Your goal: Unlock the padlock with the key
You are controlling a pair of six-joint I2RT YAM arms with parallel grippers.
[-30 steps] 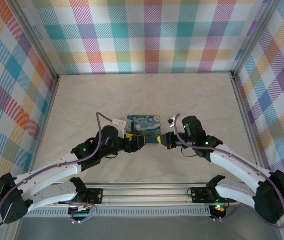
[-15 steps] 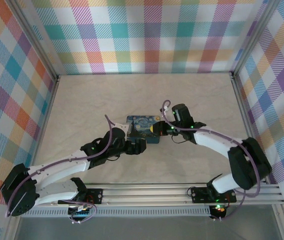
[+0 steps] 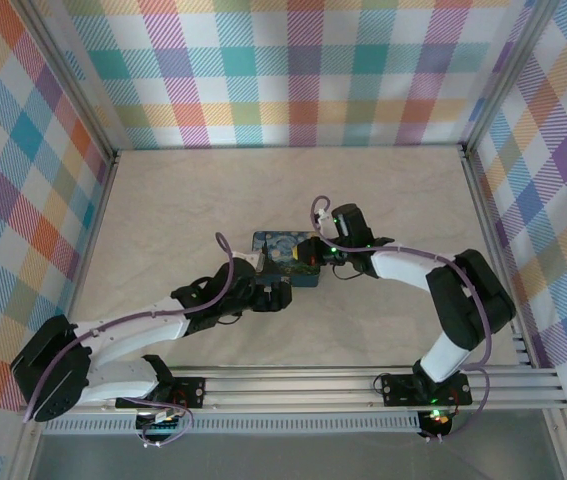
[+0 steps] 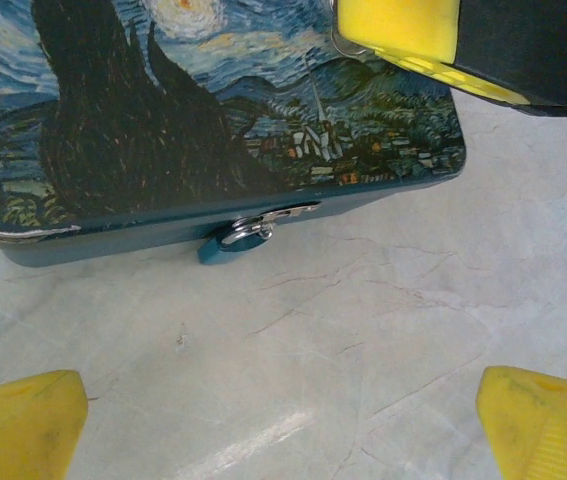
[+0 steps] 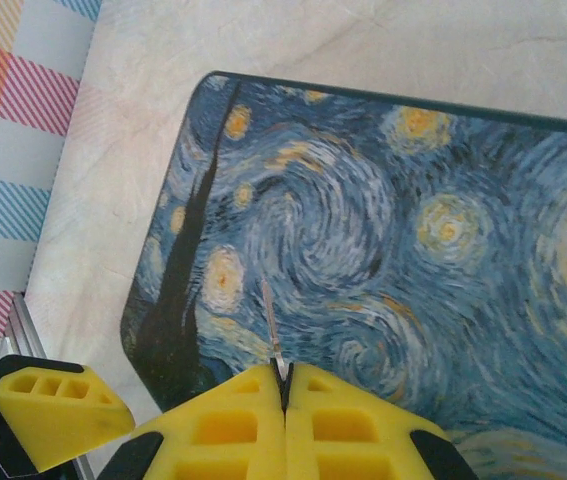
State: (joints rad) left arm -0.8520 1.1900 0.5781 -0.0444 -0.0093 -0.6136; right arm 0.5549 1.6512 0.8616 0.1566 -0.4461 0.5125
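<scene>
While the glossy starry-night box (image 3: 285, 255) sits mid-frame on the pale marbled counter (image 3: 383, 190), plaid walls (image 3: 303, 70) around, the tiny blue padlock (image 4: 235, 240) hangs at its front edge, center of the left wrist view. Left gripper (image 4: 293, 420) is spread wide, empty. Right gripper (image 5: 285, 385) is pinched tight on the thin silvery key (image 5: 271, 325) over the lid.

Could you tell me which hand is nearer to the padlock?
Left. The left hand sits open just before the padlock; the right hand is above the box, holding the key.
</scene>
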